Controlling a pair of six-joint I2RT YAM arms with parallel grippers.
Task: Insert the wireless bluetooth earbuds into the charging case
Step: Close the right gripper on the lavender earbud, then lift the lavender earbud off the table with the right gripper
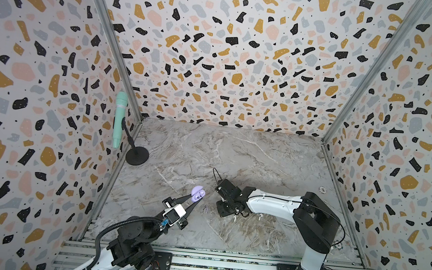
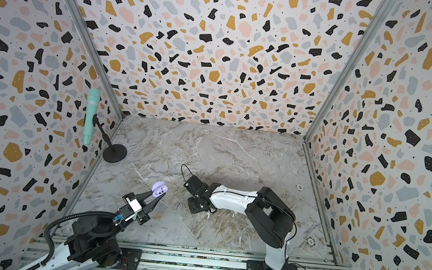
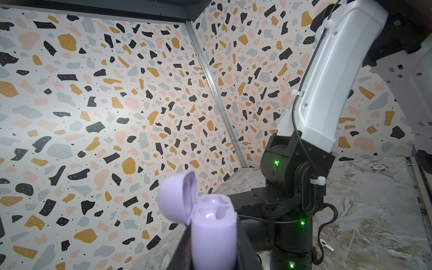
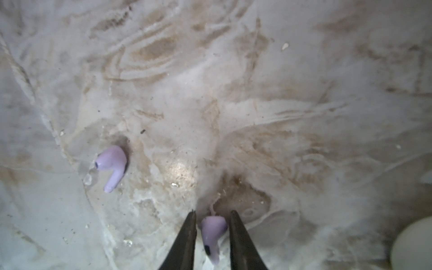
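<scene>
My left gripper is shut on the lavender charging case and holds it above the table with its lid swung open. Both wells look empty. The case also shows in both top views. My right gripper is down at the table. Its jaws stand narrowly open on either side of a lavender earbud, with thin gaps showing. A second lavender earbud lies flat nearby on the marble. Two white earbuds lie close to the right wrist.
A mint microphone on a black stand is at the back left. Poker chips lie near the right wall. A white rounded object sits beside the right gripper. Patterned walls enclose the marble table on three sides.
</scene>
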